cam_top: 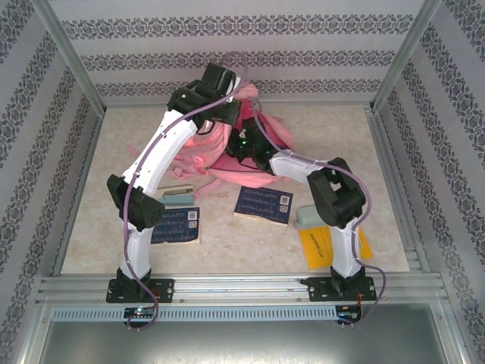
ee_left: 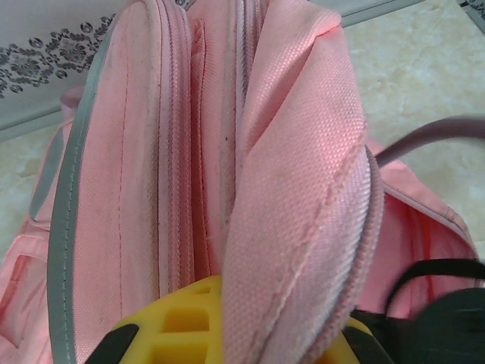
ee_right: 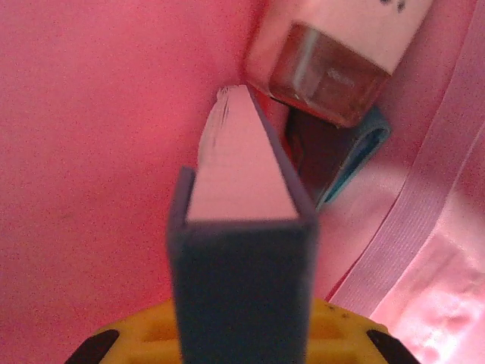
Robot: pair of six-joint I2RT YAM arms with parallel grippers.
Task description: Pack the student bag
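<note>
Near edge of the table: yellow folder at right, dark-blue booklet at left. Far middle: the student bag. The right gripper, inside the bag, grasps a dark-blue book. The left gripper is clenched on the bag's pink flap.

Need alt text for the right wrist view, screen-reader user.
A dark blue book, seen edge-on, is gripped in the right tool and points into the pink interior of the student bag. Beyond its far end lie a white container with a clear cap and a blue-edged item.
</note>
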